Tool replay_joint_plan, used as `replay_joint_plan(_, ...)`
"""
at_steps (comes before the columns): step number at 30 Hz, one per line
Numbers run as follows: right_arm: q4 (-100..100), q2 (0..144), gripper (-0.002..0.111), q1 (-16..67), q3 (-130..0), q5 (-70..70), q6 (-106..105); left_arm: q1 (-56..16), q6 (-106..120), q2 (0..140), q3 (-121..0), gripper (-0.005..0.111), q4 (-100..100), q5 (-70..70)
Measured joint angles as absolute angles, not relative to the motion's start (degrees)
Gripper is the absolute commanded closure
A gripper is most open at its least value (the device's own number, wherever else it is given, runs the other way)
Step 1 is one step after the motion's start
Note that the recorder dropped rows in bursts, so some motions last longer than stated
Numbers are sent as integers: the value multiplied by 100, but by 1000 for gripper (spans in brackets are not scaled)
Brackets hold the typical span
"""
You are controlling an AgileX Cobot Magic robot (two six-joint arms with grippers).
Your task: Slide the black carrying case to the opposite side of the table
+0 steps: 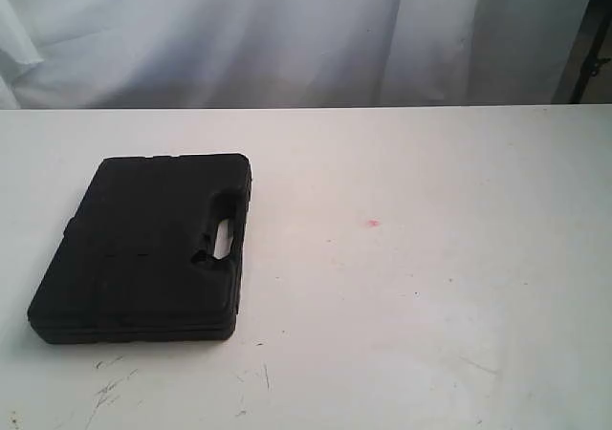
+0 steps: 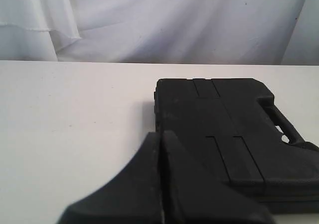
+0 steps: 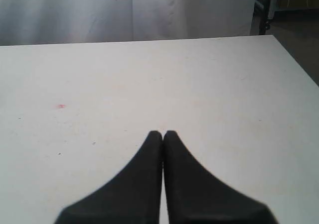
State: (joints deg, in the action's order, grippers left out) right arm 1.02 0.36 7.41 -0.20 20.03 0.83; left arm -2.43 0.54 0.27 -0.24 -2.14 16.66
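In the exterior view the black carrying case (image 1: 143, 248) lies flat on the left part of the white table (image 1: 430, 296), nearer the far edge than the near one, with its handle (image 1: 241, 222) on the side facing the table's middle. A small pink spot (image 1: 372, 224) sits on the bare top to the right of the case, well apart from it, and dark scuff marks (image 1: 110, 388) show just in front of the case. A white curtain (image 1: 287, 38) hangs behind the far edge (neither arm appears in this view). In the left wrist view the left gripper (image 2: 160, 133) has its two fingers pressed together with nothing between them; the case lies well clear of its tips. In the right wrist view the right gripper (image 3: 162, 133) is likewise closed tight on nothing, over bare tabletop, with the pink spot off to one side and well clear of the fingers.
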Motion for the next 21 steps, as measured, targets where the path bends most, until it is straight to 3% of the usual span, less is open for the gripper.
replay_joint_plan(7,102,36,108,741,-20,2003,83,-243,54,27,-24,107,-95,1643)
replay_joint_plan(14,102,36,108,741,-20,2003,83,-243,54,27,-24,107,-777,-46)
replay_joint_plan(21,102,36,108,741,-20,2003,83,-243,43,27,-24,107,-789,-320)
